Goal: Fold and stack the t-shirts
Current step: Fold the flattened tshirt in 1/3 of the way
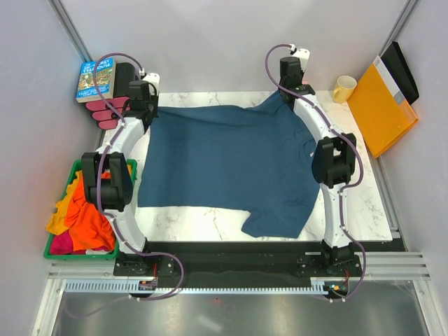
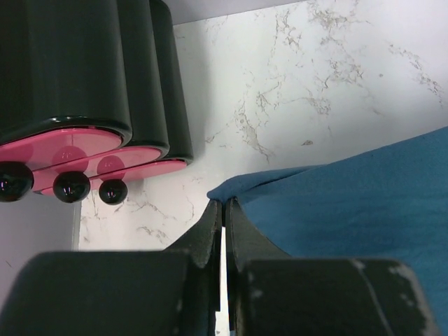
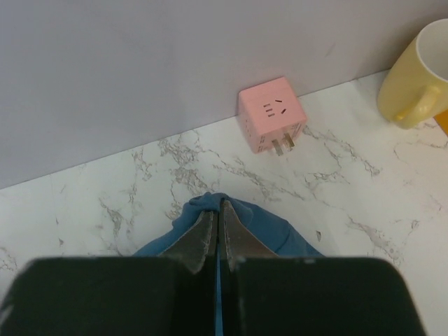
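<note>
- Both arms hold up the top edge of the blue t-shirt [image 1: 231,164], the rest of which lies spread across the middle of the marble table [image 1: 371,203], one sleeve trailing toward the lower right.
- The left gripper [image 2: 224,206], fingers pressed together, pinches the shirt's upper-left corner. The right gripper [image 3: 218,210], likewise closed, nips a bunched bit of cloth at the upper right, by the far sleeve.
- The arms still look to be spreading the shirt out: it is gripped along one long side, and nothing is doubled over yet.
- The next move probably calls for both arms to let go of that edge, leaving the shirt spread on the table.
- The orange t-shirt [image 1: 87,220], yellow t-shirt [image 1: 61,213] and pink-red t-shirt [image 1: 59,243] wait crumpled in a green basket [image 1: 84,256] at the lower left. How many lie beneath them cannot be told.
- In the overhead view the arms cover both pinch points, and the wrist views do not show how deep the cloth sits between the fingers.
- A mug [image 1: 344,88] and a folder [image 1: 381,108] stand at the upper right, and a pink plug cube [image 3: 271,115] sits by the back wall.
</note>
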You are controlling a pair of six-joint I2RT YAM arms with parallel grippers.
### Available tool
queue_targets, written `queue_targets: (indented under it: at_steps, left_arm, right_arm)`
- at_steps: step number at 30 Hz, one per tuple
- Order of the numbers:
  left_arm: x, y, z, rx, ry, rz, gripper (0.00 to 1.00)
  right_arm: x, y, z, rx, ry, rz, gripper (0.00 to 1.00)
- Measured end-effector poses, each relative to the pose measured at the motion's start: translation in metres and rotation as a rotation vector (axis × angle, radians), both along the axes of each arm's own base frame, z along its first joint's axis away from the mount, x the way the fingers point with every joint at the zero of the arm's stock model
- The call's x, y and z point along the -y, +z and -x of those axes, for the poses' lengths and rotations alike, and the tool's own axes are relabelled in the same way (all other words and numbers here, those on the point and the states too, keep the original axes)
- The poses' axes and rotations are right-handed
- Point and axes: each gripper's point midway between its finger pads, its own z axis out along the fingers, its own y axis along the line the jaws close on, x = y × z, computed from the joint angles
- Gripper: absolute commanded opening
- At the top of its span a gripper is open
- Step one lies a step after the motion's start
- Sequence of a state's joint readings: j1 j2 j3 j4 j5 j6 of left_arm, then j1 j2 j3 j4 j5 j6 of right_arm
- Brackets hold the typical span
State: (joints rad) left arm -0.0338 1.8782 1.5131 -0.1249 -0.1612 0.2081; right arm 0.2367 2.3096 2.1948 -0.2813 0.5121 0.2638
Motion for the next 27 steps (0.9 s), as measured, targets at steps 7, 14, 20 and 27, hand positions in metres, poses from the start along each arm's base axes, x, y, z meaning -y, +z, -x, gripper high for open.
queue_targets:
  at_steps: [7,14,20,27]
  left_arm:
    - [-0.005,0.003,-0.001,0.008,0.013,-0.002,0.02]
    - [-0.016,0.0,0.005,-0.004,0.04,-0.009,0.02]
    - [-0.018,-0.003,0.024,-0.023,0.044,-0.009,0.02]
    - [-0.018,-0.005,0.042,-0.032,0.044,-0.01,0.02]
  right_arm:
    - [0.003,-0.003,0.015,-0.022,-0.02,-0.015,0.0]
    - [0.013,0.008,0.05,-0.026,-0.045,-0.037,0.0]
    - [0.02,0.024,0.079,0.001,-0.059,-0.057,0.0]
    - [0.032,0.019,0.118,-0.01,-0.084,-0.061,0.0]
